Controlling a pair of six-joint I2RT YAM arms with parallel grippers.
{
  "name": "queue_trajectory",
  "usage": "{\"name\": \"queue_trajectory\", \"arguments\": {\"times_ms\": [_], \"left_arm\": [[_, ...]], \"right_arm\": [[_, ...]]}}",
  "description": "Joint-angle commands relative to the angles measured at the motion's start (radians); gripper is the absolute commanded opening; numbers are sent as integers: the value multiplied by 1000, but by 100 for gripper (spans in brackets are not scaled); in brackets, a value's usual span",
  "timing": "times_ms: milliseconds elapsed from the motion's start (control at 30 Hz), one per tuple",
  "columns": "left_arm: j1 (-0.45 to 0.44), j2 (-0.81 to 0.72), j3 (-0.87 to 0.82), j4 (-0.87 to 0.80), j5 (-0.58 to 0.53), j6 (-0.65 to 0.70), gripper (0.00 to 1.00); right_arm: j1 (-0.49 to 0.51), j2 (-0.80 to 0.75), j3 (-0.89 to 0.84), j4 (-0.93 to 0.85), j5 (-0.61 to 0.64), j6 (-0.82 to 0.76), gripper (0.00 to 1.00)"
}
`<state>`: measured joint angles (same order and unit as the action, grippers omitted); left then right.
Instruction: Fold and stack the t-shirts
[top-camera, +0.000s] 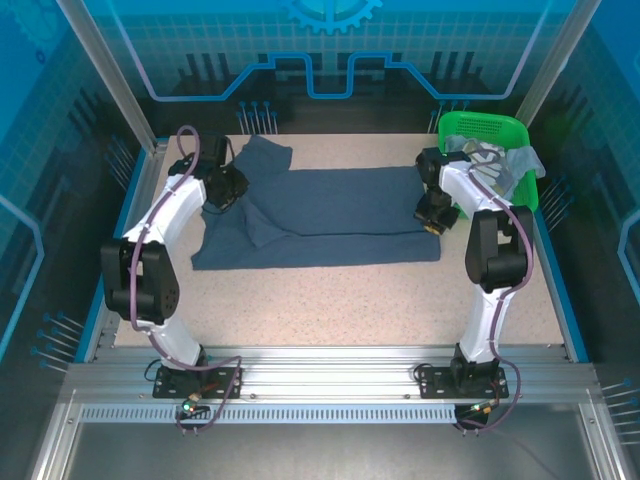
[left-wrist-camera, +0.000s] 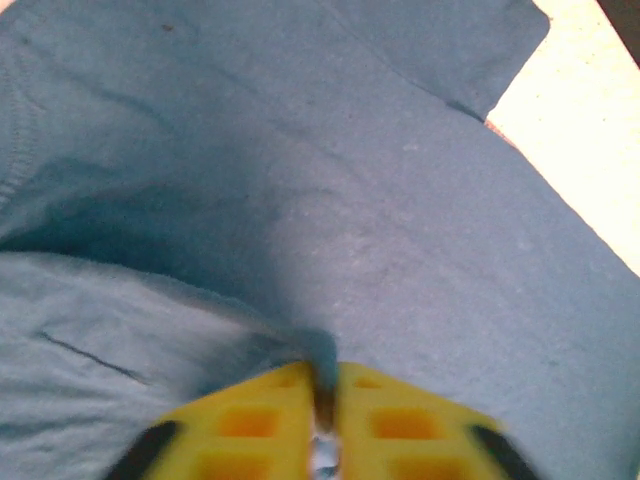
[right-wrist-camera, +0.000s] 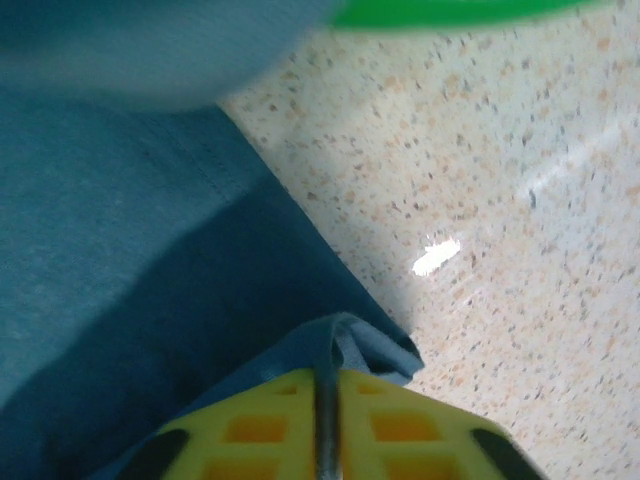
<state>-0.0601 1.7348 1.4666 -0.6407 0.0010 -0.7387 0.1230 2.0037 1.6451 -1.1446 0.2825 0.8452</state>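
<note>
seen from above, the left gripper sits at the nine o'clock side of the slate-blue t-shirt, over a bunched sleeve. in the left wrist view its yellow, window-cut fingers stand almost together, a thin dark slit between them, and a small ridge of the soft matte cloth rises into that slit: a narrow pinch on the fabric.

the shirt lies mostly flat as a wide rectangle across the far half of the speckled, stone-look table, with one sleeve pointing to eleven o'clock and a loose fold slanting down its left part.

at the shirt's three o'clock edge the right gripper is down on the hem. its wrist view shows the yellow fingers nearly closed, with a curled, stitched corner of the cloth nipped between them.

at the table's one o'clock corner stands a green mesh basket, holding a crumpled grey-blue lettered t-shirt.
</note>
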Motion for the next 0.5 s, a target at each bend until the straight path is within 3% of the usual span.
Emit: {"name": "queue_trajectory", "arguments": {"times_ms": [0, 67, 100, 167, 333, 467], "left_arm": [[20, -23, 39, 15, 59, 3, 39], [22, -66, 22, -4, 61, -11, 47], [22, -102, -5, -7, 59, -25, 52], [22, -166, -67, -19, 60, -47, 54], [22, -305, -282, -72, 125, -136, 40], [23, -329, -424, -64, 165, -190, 28]], "right_arm": [[-16, -25, 37, 12, 17, -36, 34], [-12, -60, 25, 8, 15, -48, 46], [-11, -88, 0, 13, 13, -51, 49], [-6, -149, -64, 30, -4, -48, 49], [41, -300, -282, 129, -92, -45, 32], [65, -318, -390, 221, -163, -56, 18]]}}
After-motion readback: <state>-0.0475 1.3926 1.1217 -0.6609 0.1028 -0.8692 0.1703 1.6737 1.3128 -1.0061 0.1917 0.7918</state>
